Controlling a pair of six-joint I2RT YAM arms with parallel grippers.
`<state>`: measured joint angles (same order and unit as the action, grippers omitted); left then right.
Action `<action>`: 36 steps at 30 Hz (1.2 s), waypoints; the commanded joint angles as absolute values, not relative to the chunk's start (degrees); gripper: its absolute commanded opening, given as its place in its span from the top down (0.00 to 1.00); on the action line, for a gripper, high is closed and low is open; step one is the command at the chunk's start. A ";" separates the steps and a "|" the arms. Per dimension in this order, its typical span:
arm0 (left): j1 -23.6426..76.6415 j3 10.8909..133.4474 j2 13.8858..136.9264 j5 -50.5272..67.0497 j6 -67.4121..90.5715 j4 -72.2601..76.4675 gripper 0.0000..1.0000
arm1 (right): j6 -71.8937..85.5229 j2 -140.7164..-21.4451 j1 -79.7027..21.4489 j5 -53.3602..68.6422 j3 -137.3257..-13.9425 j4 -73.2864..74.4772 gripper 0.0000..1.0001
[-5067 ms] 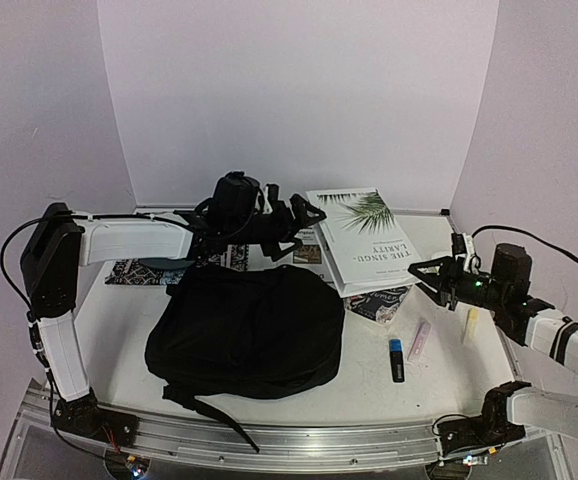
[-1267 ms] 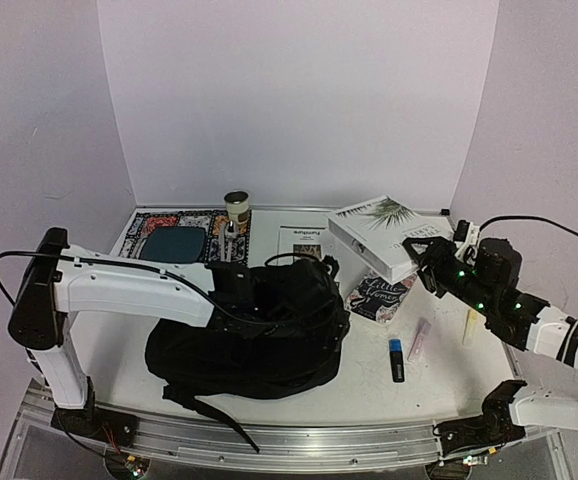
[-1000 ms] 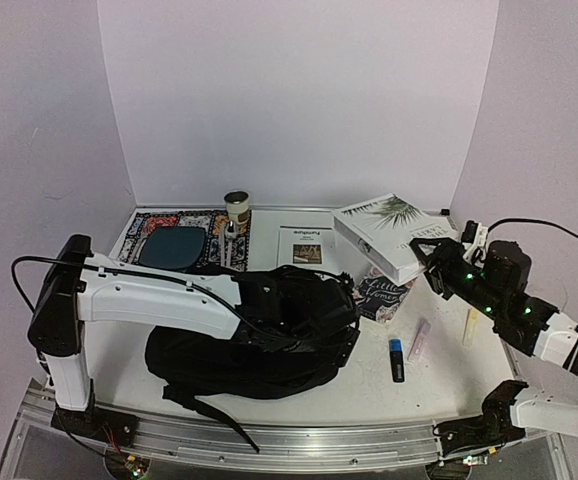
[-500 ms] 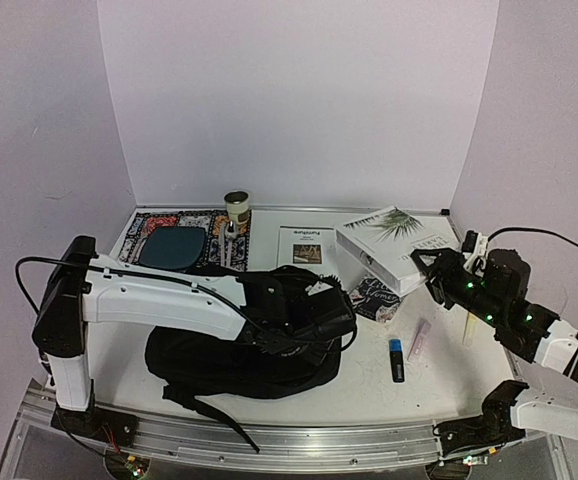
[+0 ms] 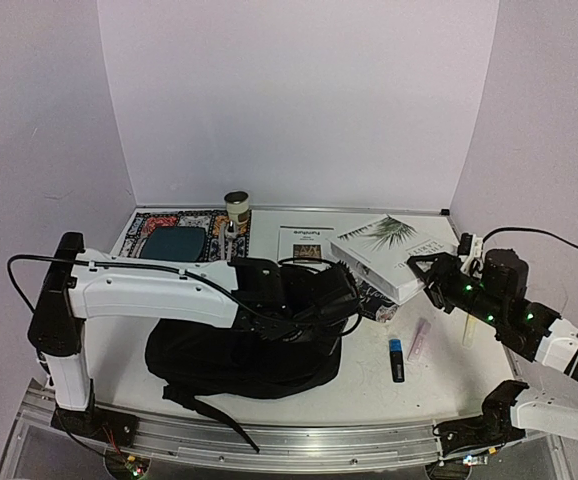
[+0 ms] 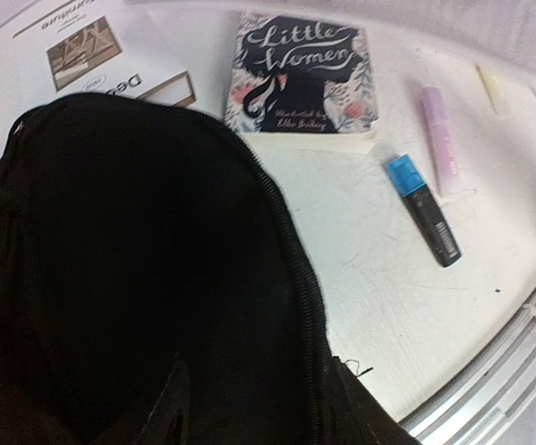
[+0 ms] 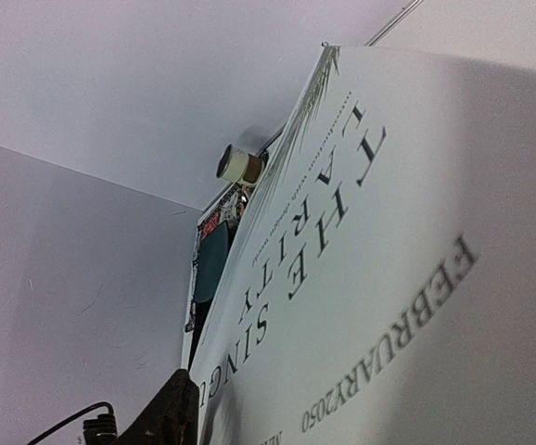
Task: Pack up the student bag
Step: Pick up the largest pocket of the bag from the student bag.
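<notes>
The student bag [image 5: 239, 345], a floppy black backpack, lies at the table's front middle. Its dark mouth and zipper rim [image 6: 291, 241] fill the left wrist view. My left gripper [image 5: 321, 298] sits at the bag's right upper rim. Its two dark fingers [image 6: 171, 413] stand apart astride the zipper rim, and whether they pinch the fabric does not show. My right gripper [image 5: 432, 272] is shut on the near corner of a white book [image 5: 389, 252] titled "The Singularity", held tilted just right of the bag. That cover [image 7: 389, 278] fills the right wrist view, with one finger [image 7: 171, 413] at the bottom.
A "Little Women" book [image 6: 300, 69] lies right of the bag, partly under the white book. A blue-capped marker [image 5: 396, 358], a pink marker [image 5: 419, 340] and a yellow stick [image 5: 469, 327] lie front right. At the back stand a teal plate [image 5: 174, 243], a small can [image 5: 236, 207] and a booklet [image 5: 304, 243].
My left arm came from the back of the table down onto the bag and slid to its right rim. My right gripper stayed about where it was, holding the white book.
</notes>
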<state>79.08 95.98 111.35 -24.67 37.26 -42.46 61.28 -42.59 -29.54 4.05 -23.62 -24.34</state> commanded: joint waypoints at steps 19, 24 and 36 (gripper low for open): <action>76.14 102.26 118.91 -28.73 35.55 -42.80 0.49 | 60.79 -42.23 -29.32 5.31 -26.18 -27.57 0.51; 75.01 100.35 117.37 -28.16 35.50 -42.98 0.63 | 60.69 -42.91 -29.37 5.25 -26.53 -27.56 0.51; 74.53 99.83 117.01 -25.28 35.35 -42.90 0.66 | 60.29 -44.04 -29.32 5.71 -27.17 -27.70 0.51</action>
